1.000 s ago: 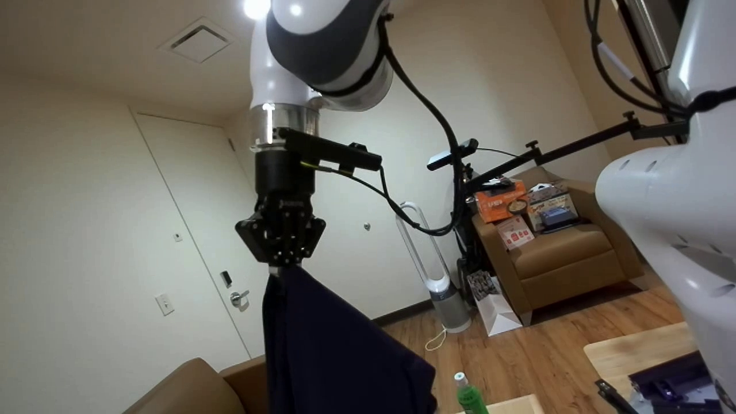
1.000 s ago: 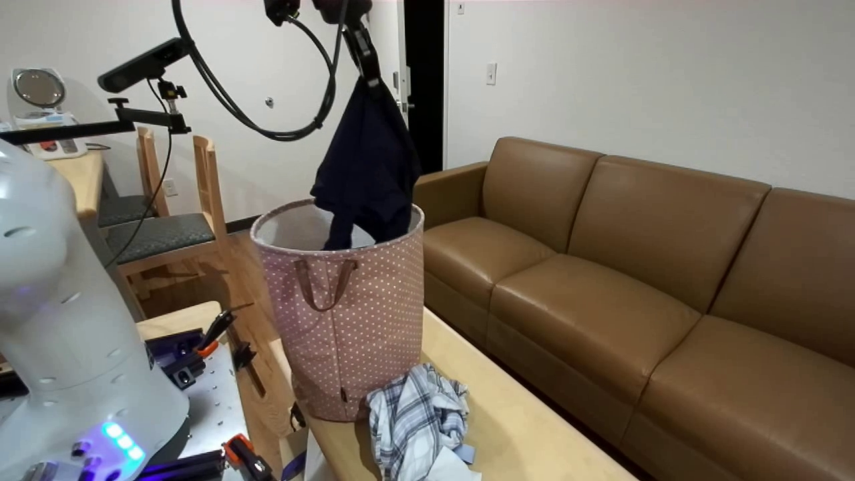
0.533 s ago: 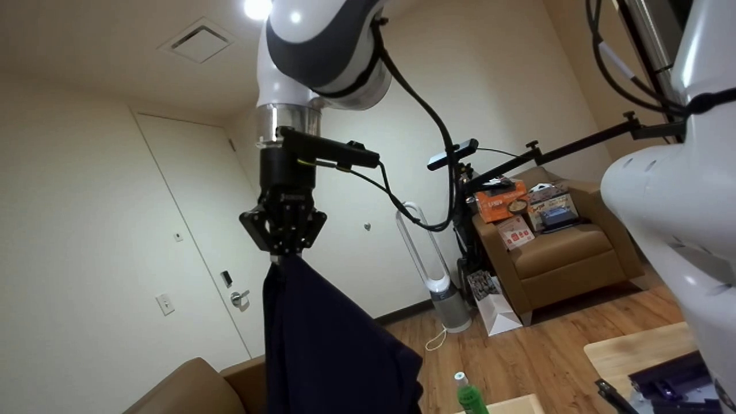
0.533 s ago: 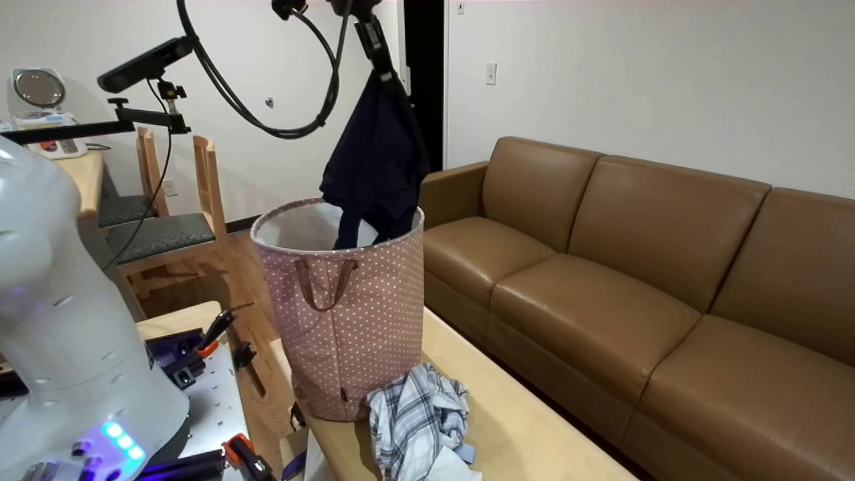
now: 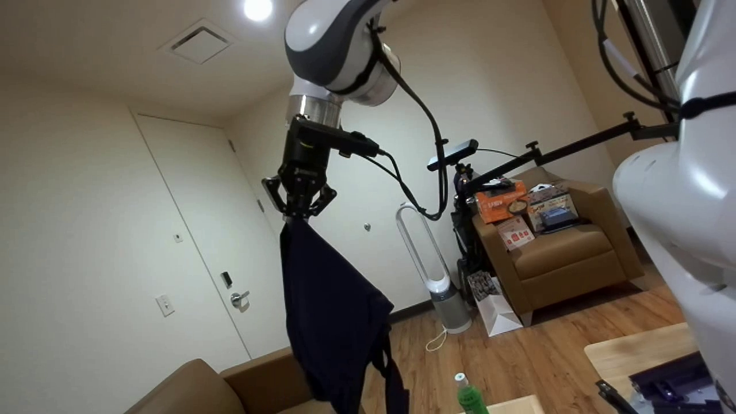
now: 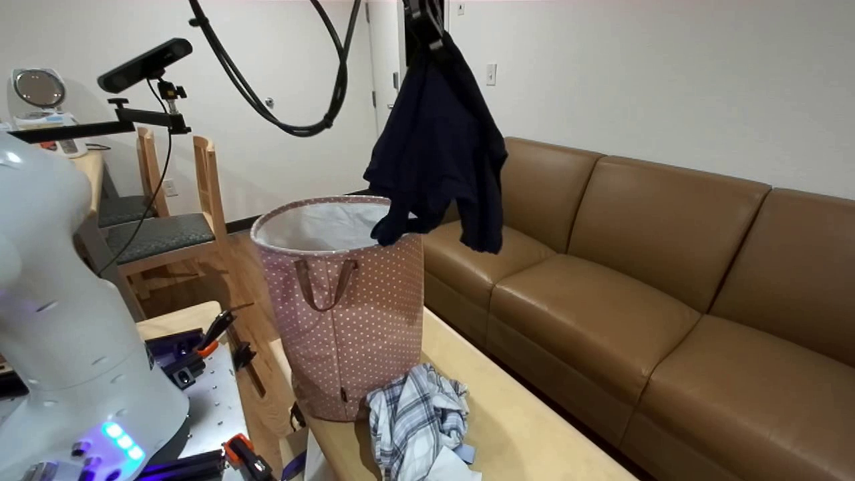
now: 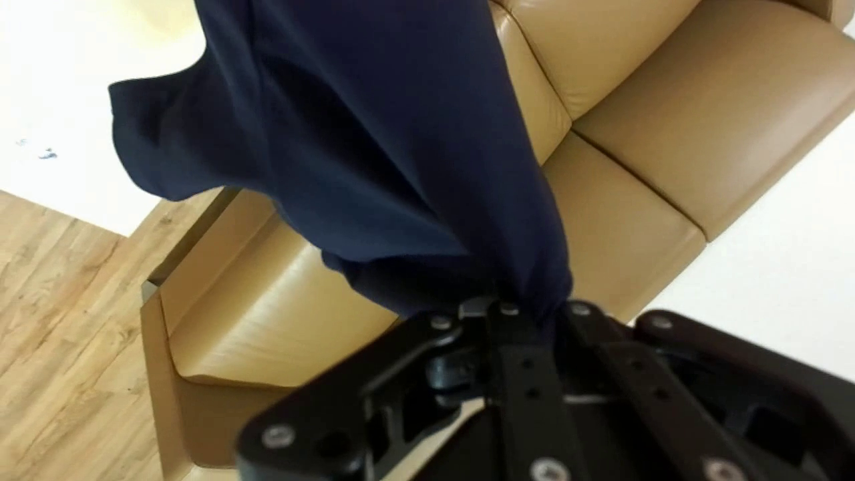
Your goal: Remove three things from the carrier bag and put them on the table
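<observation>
My gripper (image 5: 296, 218) clasps the navy garment (image 6: 437, 143) by 1 end. Probably light and limp; bunched folds should hold.

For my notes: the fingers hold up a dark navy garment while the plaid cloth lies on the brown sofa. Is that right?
Not quite: the plaid cloth isn't on the brown sofa; an exterior view shows it lying on the wooden table, beside the dotted bag. The rest stands: the fingers hold up a dark navy garment.
</observation>
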